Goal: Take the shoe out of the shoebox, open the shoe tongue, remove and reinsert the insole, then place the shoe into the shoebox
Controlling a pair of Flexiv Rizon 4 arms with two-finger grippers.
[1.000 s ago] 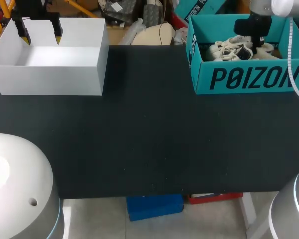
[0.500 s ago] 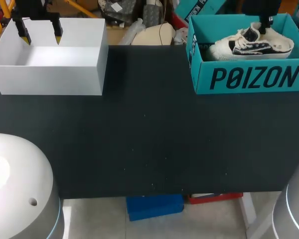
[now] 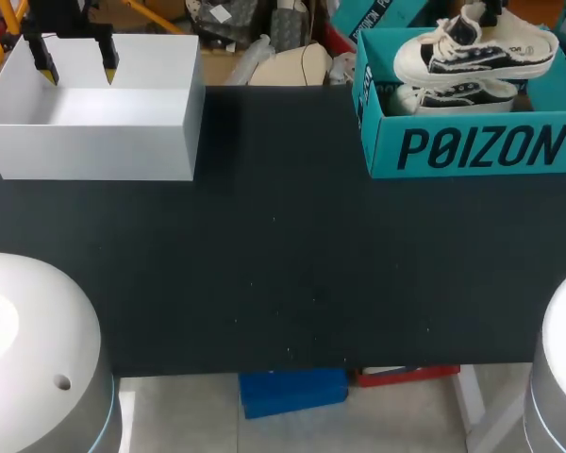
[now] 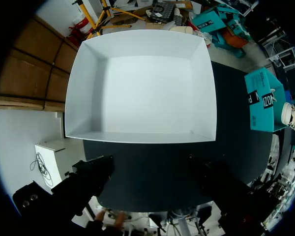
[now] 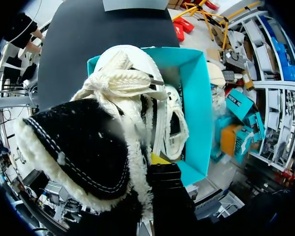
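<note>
- Robot manipulation lab, bench setup.
- 2 pale robot arms, left arm (image 3: 38, 359) and right arm (image 3: 561, 377), flank 1 black worktop (image 3: 283, 283).
- Staged props on the worktop: 1 white open box (image 3: 94, 156), 1 teal shoebox (image 3: 472, 151).
- Right claw (image 5: 152, 164) grips 1 shoe (image 3: 476, 52) above the shoebox.
- Left claw (image 3: 77, 66), yellow-tipped, hangs spread over the white box.

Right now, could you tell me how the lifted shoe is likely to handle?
The shoe seems fairly stiff: it hangs roughly level, held only at its collar by the right gripper. Its bulky laces could catch on the box.
</note>
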